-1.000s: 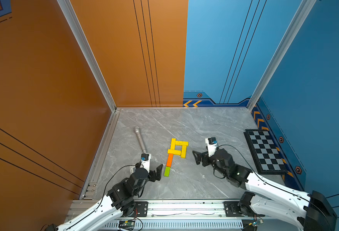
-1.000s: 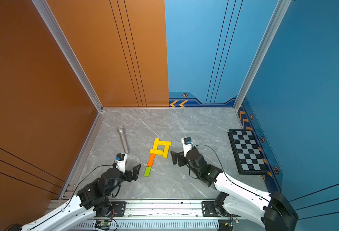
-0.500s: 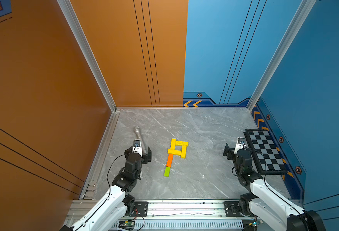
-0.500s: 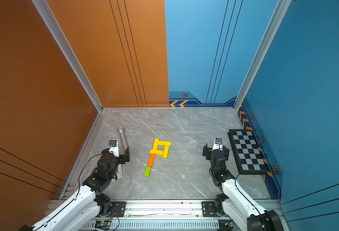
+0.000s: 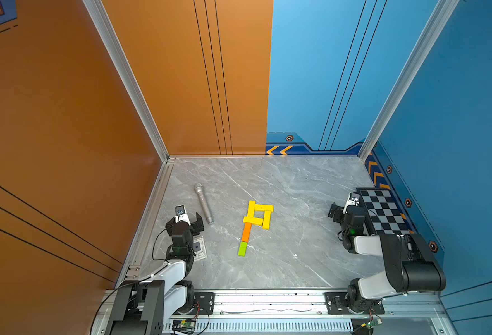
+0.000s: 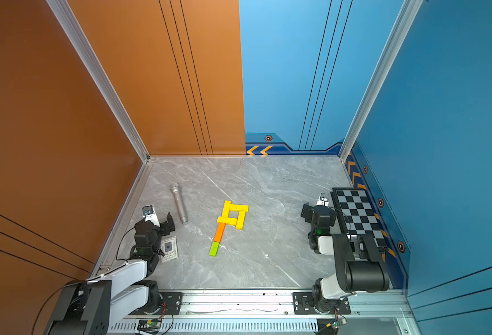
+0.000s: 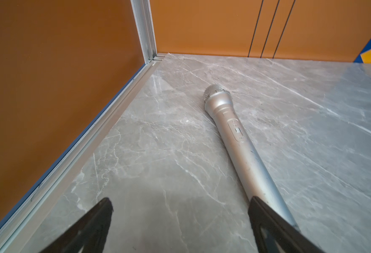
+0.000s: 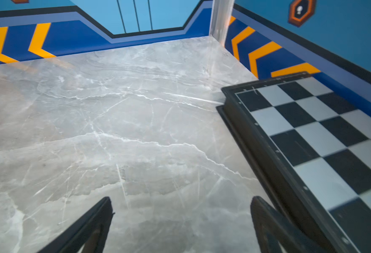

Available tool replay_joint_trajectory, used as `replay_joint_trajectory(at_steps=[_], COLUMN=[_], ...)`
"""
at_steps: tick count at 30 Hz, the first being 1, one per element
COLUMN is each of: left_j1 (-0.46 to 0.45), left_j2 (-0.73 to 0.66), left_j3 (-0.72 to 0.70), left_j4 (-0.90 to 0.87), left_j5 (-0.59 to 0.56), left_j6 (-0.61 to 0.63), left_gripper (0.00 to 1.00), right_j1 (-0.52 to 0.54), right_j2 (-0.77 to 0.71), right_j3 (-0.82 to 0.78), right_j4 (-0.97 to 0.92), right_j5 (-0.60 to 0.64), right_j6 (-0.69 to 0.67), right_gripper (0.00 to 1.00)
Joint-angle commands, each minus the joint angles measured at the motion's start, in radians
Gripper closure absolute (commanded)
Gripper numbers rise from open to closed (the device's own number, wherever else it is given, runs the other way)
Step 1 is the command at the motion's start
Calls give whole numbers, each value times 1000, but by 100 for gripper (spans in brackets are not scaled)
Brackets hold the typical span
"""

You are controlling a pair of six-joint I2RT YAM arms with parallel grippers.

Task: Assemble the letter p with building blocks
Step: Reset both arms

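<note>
- Lying flat mid-table (image 5: pixel 297 261): letter p (image 5: pixel 253 221), with yellow building blocks (image 5: pixel 263 207) as loop and orange bar (image 5: pixel 246 232) plus lime green bar (image 5: pixel 242 249) as stem; it looks complete.
- Left gripper (image 7: pixel 180 203): jaws apart, empty, beside silver microphone (image 7: pixel 237 135).
- Right gripper (image 8: pixel 180 203): jaws apart, empty, beside chessboard (image 8: pixel 311 131).
- Remaining: nothing apparent.

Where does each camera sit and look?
Top views: high above the front, looking down at the table, the letter p, left arm and right arm.
Left wrist: on its arm, facing the orange corner and microphone; open left gripper shows.
Right wrist: on its arm, facing the blue corner and chequered board; open right gripper shows.
Shared: the microphone, in left wrist and both top views.
</note>
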Motion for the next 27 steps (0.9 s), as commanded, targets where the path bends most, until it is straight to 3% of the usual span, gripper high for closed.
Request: replay_joint_trajectory(at_steps=[1, 4, 6, 9, 10, 12, 16, 20, 25, 27], left_j1=[28, 38, 46, 38, 41, 35, 32, 31, -31, -83], left_j2=[77, 133, 224, 483, 503, 422, 463, 458, 457, 436], left_j3=[8, 31, 59, 72, 85, 101, 132, 143, 152, 190], left_j4=[210, 246, 282, 552, 584, 419, 438, 409, 390, 281], left_j5=[112, 135, 147, 239, 293, 272, 318, 353, 337, 260], left_j6=[-27, -23, -43, -8, 0, 9, 21, 34, 108, 159], left_gripper=[1, 1, 1, 1, 2, 1, 1, 1, 1, 1], right_j1=[37, 34, 39, 68, 74, 85, 83, 72, 72, 71], right_j2=[4, 15, 7, 15, 15, 21, 14, 16, 19, 20], right_j3=[-14, -60, -45, -58, -63, -65, 5, -2, -3, -2], right_j4=[115, 225, 185, 221, 231, 247, 99, 117, 127, 125], right_j5=[58, 123, 128, 154, 156, 164, 161, 147, 147, 148], right_j6=[-10, 12, 10, -19, -27, -40, -31, -25, -28, -27], right_gripper=[0, 0, 0, 0, 0, 0, 0, 0, 0, 0])
